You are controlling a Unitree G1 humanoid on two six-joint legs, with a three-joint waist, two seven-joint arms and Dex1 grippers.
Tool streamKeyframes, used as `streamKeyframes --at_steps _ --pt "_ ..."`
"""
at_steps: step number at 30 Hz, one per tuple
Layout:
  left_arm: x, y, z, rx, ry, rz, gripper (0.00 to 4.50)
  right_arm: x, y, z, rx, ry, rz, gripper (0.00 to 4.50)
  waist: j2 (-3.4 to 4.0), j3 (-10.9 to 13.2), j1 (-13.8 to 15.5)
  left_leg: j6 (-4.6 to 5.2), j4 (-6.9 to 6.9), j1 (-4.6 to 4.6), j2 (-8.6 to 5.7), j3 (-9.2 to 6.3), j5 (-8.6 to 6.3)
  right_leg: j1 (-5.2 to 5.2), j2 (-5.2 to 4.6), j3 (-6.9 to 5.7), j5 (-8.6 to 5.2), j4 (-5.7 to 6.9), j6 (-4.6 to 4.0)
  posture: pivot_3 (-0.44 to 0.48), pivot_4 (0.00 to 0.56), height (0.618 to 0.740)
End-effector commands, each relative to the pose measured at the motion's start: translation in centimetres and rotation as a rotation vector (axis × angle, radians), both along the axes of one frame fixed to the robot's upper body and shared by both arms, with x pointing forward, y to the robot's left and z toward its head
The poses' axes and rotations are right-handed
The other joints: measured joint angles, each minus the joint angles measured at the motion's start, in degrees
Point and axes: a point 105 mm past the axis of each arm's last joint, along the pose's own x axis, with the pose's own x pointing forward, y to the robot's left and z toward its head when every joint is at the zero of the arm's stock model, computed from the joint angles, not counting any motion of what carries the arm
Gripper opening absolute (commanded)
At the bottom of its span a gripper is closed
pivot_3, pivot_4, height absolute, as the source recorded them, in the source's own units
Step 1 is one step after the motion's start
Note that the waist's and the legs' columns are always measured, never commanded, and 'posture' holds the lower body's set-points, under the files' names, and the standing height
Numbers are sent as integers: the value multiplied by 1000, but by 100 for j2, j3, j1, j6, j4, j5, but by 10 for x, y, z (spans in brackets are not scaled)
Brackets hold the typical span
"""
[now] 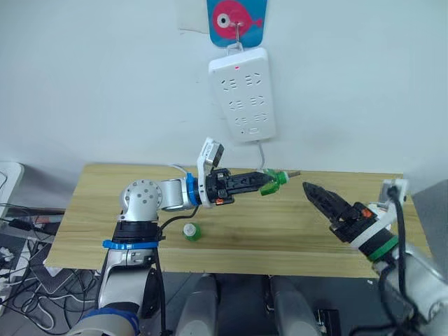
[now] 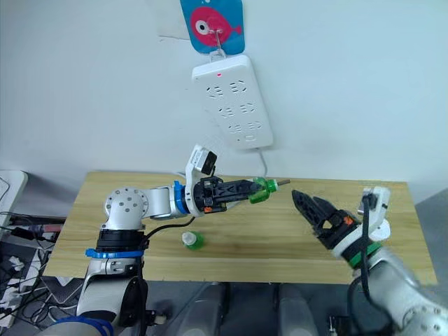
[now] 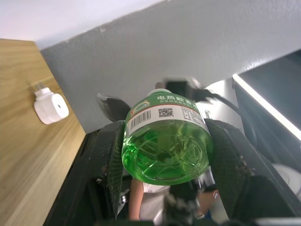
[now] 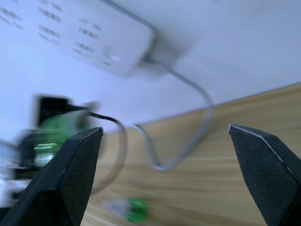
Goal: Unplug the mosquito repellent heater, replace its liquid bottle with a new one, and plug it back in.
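Holding a green liquid bottle point(image 1: 273, 183) in the head views, the left gripper point(image 1: 264, 183) is clamping it between its two fingers above the wooden table point(image 1: 294, 238). The right gripper point(image 1: 316, 196) is hovering near the bottle's wick end, fingers wide open. A second green bottle point(image 1: 191, 232) is standing on the table, well behind the left fingertips. A white power strip point(image 1: 242, 92) is hanging on the wall. In the left wrist view, the mosquito repellent heater point(image 3: 51, 107) is sitting on the table beyond the clamped bottle. In the right wrist view, the right fingers point(image 4: 75, 174) are standing wide apart, with nothing between them.
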Motion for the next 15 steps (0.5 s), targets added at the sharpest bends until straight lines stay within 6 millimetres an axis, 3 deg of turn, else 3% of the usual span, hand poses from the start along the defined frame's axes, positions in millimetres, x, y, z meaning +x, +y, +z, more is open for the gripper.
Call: streamKeyframes --at_steps 1,5,15 --pt "-5 -4 15 -48 -25 -33 2275 -5 6 25 200 7 -59 4462 -3 -1 -67 2 5 0 -11 3 1 1 -9 9 9 -3 17 104 293 740" --pt "-4 -4 16 -48 -14 -28 2275 -6 23 38 294 10 0 4462 -4 -3 -96 37 1 8 -26 11 18 8 -8 8 19 -2 35 107 290 740" --pt "-9 -7 19 -61 -21 -41 2275 3 44 30 255 60 14 4462 -4 -6 -91 22 -10 6 6 -5 37 5 30 -7 20 2 28 119 274 740"
